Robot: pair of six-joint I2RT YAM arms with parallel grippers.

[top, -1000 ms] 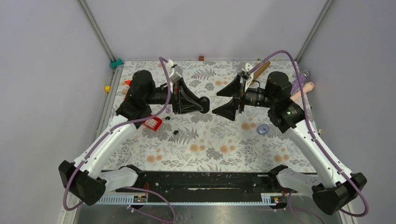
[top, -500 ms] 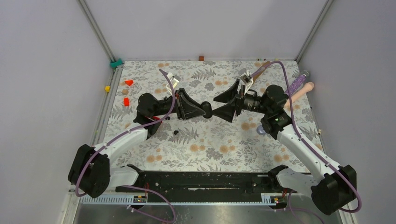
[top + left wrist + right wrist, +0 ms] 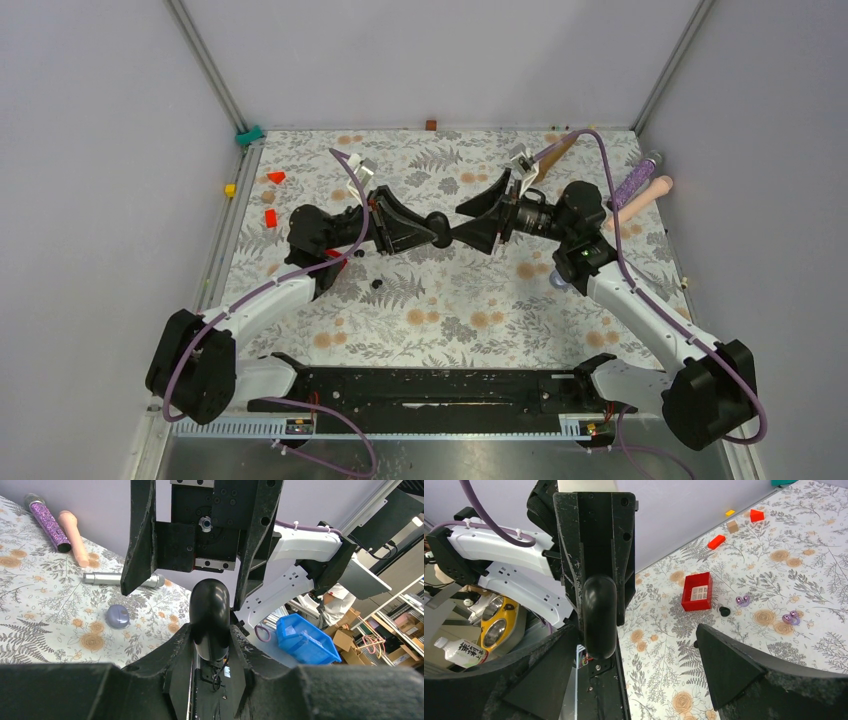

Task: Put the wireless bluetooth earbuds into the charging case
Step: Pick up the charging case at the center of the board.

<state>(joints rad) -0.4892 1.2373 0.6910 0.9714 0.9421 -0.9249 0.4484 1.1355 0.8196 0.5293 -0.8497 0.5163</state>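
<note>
Left wrist: left gripper (image 3: 210,632) clamped tight on black charging case (image 3: 210,605) | right gripper (image 3: 184,597) jaws spread wide, flanking case tip, gripping nothing | both above tabletop (image 3: 450,300) middle.

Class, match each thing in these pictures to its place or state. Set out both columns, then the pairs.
Things: 1 black charging case; 2 right arm's fingers; 3 pale purple earbuds; 4 glittery purple microphone.
Places or states: A spread open; B loose on the floral cloth near the red tray; C clamped in the left arm's fingers; D beside a pale pink handle.
Pairs: 1-C; 2-A; 3-B; 4-D.
</note>
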